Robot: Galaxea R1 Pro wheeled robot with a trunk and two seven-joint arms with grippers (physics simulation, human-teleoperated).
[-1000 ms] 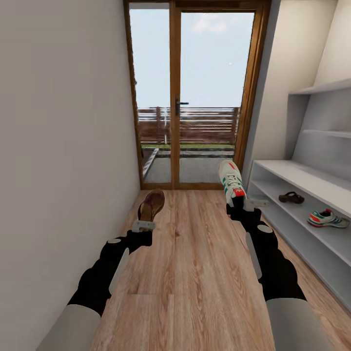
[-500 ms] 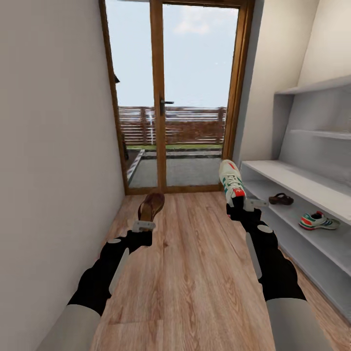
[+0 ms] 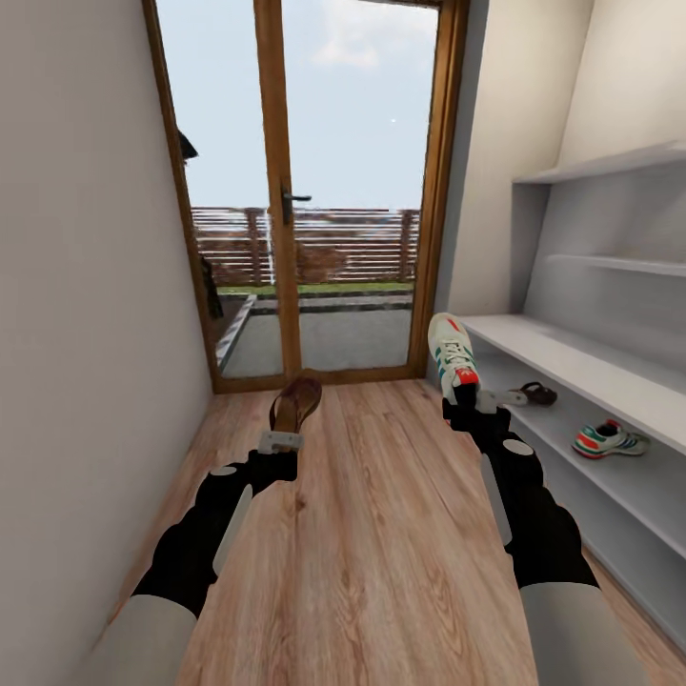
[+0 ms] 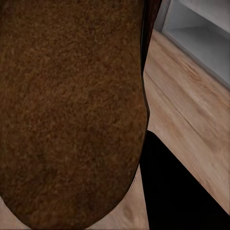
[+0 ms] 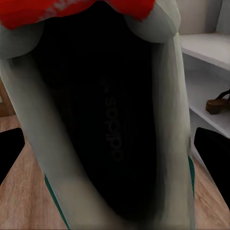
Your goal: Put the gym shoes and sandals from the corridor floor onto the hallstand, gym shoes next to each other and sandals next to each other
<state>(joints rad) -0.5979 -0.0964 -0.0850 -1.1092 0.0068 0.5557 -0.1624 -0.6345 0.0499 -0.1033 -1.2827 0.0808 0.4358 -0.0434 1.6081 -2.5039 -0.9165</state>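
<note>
Sneaker [image 3: 451,356] (white) gripped by right end effector [image 3: 465,408].

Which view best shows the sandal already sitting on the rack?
The head view: the sandal on the rack sits whole on the middle shelf of the hallstand. The right wrist view catches it partly, beside the held gym shoe.

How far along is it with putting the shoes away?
About halfway. One sandal and one sneaker already sit on the white rack. The left gripper holds the other sandal, the right gripper the other sneaker. Both must still go beside their mates.
</note>
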